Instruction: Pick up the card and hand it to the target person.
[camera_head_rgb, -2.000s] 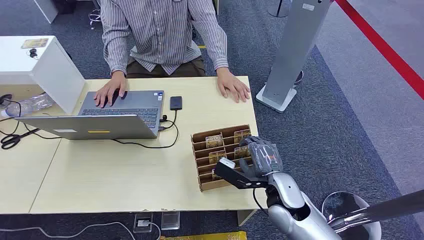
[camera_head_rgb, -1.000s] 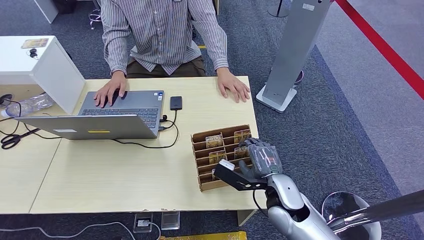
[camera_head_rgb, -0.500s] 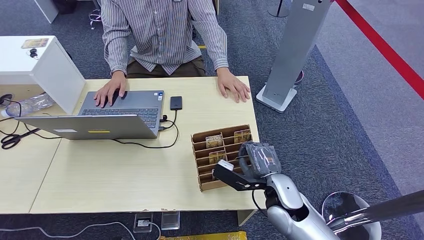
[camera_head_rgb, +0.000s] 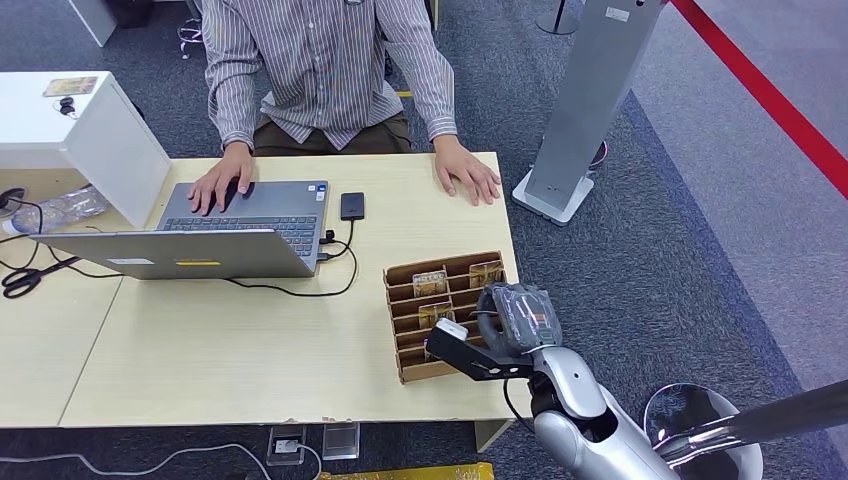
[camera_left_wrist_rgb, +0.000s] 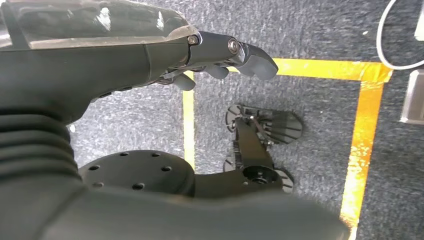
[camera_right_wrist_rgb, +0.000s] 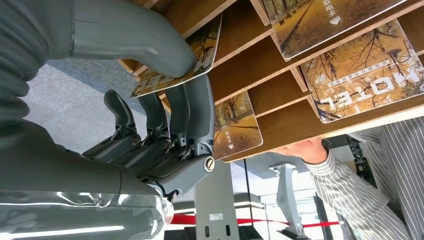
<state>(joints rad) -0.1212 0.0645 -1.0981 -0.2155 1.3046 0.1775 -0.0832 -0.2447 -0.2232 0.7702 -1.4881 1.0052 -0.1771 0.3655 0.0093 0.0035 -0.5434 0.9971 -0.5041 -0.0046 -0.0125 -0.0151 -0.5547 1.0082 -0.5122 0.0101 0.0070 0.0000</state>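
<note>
A: Start at the left. What sits on the table (camera_head_rgb: 200, 350)?

B: Far left, a white box (camera_head_rgb: 70, 125), with scissors (camera_head_rgb: 25, 277) and a plastic bottle (camera_head_rgb: 60, 208) beside it. Then an open laptop (camera_head_rgb: 215, 235); the person (camera_head_rgb: 320, 70) in a striped shirt has one hand on its keyboard and the other flat on the table near the right edge. A black phone (camera_head_rgb: 351, 206) lies just right of the laptop, with a cable looping from it.

A: And the cards?

B: A cardboard rack (camera_head_rgb: 420, 300) near the table's right edge holds several hotel cards in its slots. The right hand (camera_head_rgb: 515, 318) is at the rack's right side. Close up, its thumb and fingers (camera_right_wrist_rgb: 192, 107) pinch one card (camera_right_wrist_rgb: 177, 62) between them, the card still partly in its slot.

A: The other arm?

B: The left hand (camera_left_wrist_rgb: 220, 62) hangs over grey carpet marked with yellow tape (camera_left_wrist_rgb: 367, 130), fingers loosely curled, nothing in them.

A: Anything further right?

B: A grey pillar stand (camera_head_rgb: 590, 100) on the carpet, and a red barrier belt (camera_head_rgb: 770, 100).
</note>
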